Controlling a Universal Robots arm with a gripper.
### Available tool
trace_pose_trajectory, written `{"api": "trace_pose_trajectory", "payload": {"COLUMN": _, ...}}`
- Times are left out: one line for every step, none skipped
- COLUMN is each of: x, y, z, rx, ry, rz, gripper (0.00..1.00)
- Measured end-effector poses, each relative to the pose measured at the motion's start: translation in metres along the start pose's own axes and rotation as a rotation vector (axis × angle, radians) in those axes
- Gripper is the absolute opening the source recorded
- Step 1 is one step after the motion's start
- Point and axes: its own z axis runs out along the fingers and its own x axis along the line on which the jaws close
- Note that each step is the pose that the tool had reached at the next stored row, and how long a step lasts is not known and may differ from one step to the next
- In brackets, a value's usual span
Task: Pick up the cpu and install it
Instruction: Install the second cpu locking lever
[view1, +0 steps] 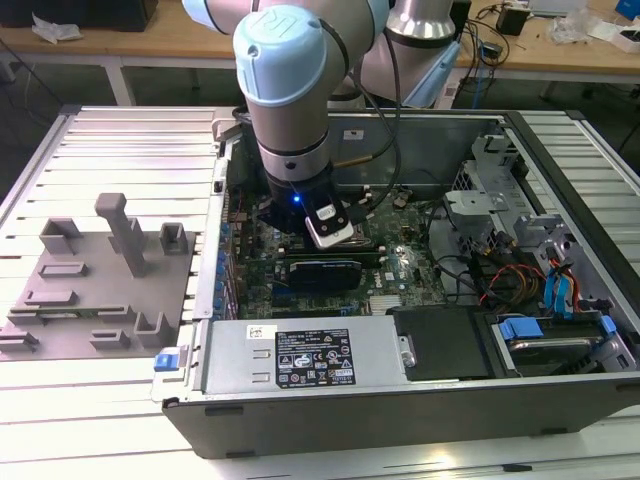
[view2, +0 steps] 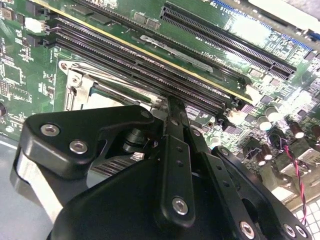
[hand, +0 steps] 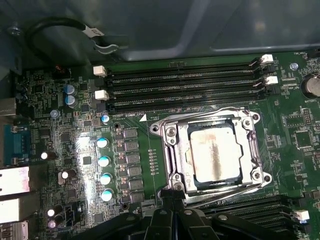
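Note:
The cpu (hand: 216, 150), a flat square chip with a pale, smudged metal top, lies level inside the motherboard socket (hand: 170, 150), and the silver metal frame surrounds it. My gripper (hand: 172, 202) hangs just beside the socket's edge, and its black fingertips are together with nothing between them. The second wrist view has the gripper (view2: 172, 107) over a corner of the socket (view2: 82, 92). In the exterior view my arm (view1: 285, 100) reaches straight down into the open computer case (view1: 400, 420), over the middle of the green board.
Long black memory slots (hand: 180, 85) run along both sides of the socket. A grey fixture plate (view1: 100, 290) with upright blocks lies at the exterior view's left. A power supply (view1: 300, 355), drive bays (view1: 560, 340) and cables (view1: 510, 280) are inside the case.

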Motion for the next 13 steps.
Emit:
{"api": "trace_pose_trajectory", "payload": {"x": 0.0, "y": 0.0, "z": 0.0, "rx": -0.0001, "ry": -0.0001, "rz": 0.0, "gripper": 0.11}}
{"api": "trace_pose_trajectory", "payload": {"x": 0.0, "y": 0.0, "z": 0.0, "rx": -0.0001, "ry": -0.0002, "rz": 0.0, "gripper": 0.11}}
{"api": "trace_pose_trajectory", "payload": {"x": 0.0, "y": 0.0, "z": 0.0, "rx": -0.0001, "ry": -0.0002, "rz": 0.0, "gripper": 0.11}}
{"api": "trace_pose_trajectory", "payload": {"x": 0.0, "y": 0.0, "z": 0.0, "rx": 0.0, "ry": -0.0002, "rz": 0.0, "gripper": 0.11}}
{"api": "trace_pose_trajectory", "payload": {"x": 0.0, "y": 0.0, "z": -0.0003, "rx": 0.0, "ry": -0.0002, "rz": 0.0, "gripper": 0.11}}
{"api": "trace_pose_trajectory", "payload": {"x": -0.0001, "y": 0.0001, "z": -0.0017, "rx": 0.0001, "ry": -0.0002, "rz": 0.0, "gripper": 0.11}}
{"api": "trace_pose_trajectory", "payload": {"x": -0.0003, "y": 0.0004, "z": -0.0031, "rx": 0.0, "ry": -0.0002, "rz": 0.0, "gripper": 0.11}}
{"api": "trace_pose_trajectory", "payload": {"x": -0.0006, "y": 0.0009, "z": -0.0055, "rx": -0.0001, "ry": -0.0003, "rz": 0.0, "gripper": 0.11}}
{"api": "trace_pose_trajectory", "payload": {"x": -0.0008, "y": 0.0012, "z": -0.0074, "rx": -0.0002, "ry": -0.0003, "rz": 0.0, "gripper": 0.11}}
{"api": "trace_pose_trajectory", "payload": {"x": -0.001, "y": 0.0015, "z": -0.0092, "rx": -0.0001, "ry": -0.0002, "rz": 0.0, "gripper": 0.11}}
{"api": "trace_pose_trajectory", "payload": {"x": -0.0011, "y": 0.0016, "z": -0.0097, "rx": -0.0001, "ry": -0.0002, "rz": 0.0, "gripper": 0.11}}
{"api": "trace_pose_trajectory", "payload": {"x": -0.0017, "y": 0.0016, "z": -0.0095, "rx": -0.0002, "ry": 0.0003, "rz": 0.0, "gripper": 0.11}}
{"api": "trace_pose_trajectory", "payload": {"x": -0.0027, "y": 0.0016, "z": -0.0095, "rx": -0.0001, "ry": 0.0011, "rz": 0.0, "gripper": 0.11}}
